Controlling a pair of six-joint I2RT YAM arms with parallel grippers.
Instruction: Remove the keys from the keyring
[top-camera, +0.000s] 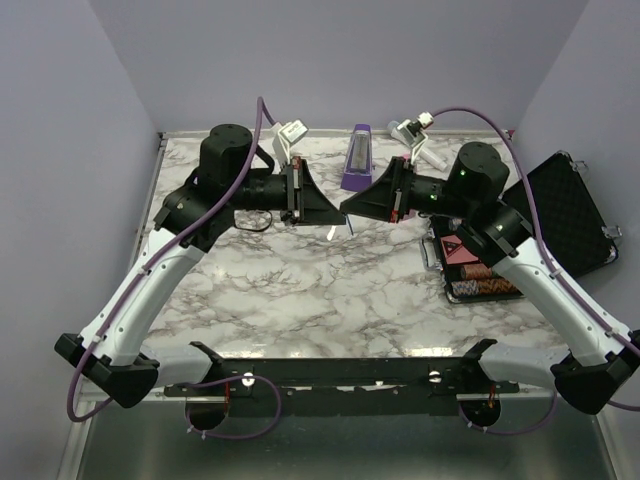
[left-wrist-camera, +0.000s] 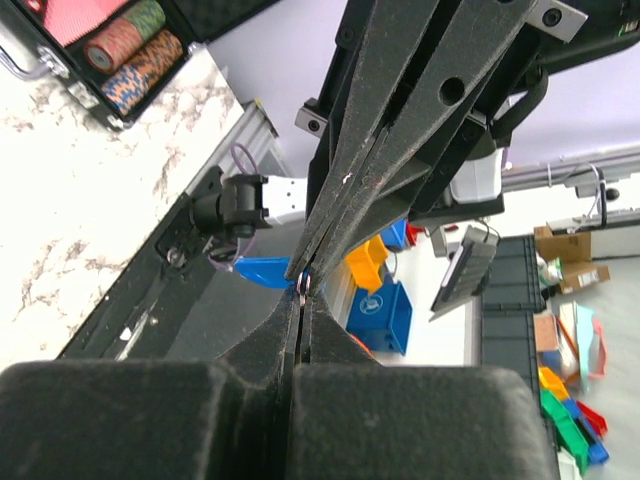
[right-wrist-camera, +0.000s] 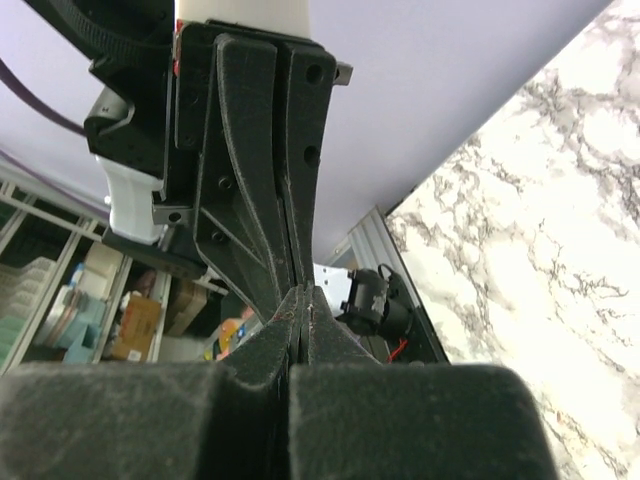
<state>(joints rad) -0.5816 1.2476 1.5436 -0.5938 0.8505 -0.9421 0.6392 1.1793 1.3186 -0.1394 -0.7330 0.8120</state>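
My two grippers meet tip to tip above the middle of the marble table (top-camera: 300, 300). The left gripper (top-camera: 335, 214) is shut, and in its wrist view a small metal keyring (left-wrist-camera: 302, 286) sits pinched at its tips (left-wrist-camera: 302, 300). The right gripper (top-camera: 344, 207) is shut too, its tips (left-wrist-camera: 309, 270) pressed against the same spot. In the right wrist view its closed jaws (right-wrist-camera: 303, 292) hide whatever lies between them. A tiny blue key (top-camera: 350, 229) hangs just below the meeting point, with a pale bit (top-camera: 330, 232) beside it.
A purple metronome (top-camera: 358, 158) stands at the back centre. An open black case (top-camera: 565, 215) at the right holds stacked poker chips (top-camera: 480, 280). White objects (top-camera: 290, 135) lie along the back edge. A thin dark loop (top-camera: 250, 221) rests under the left arm.
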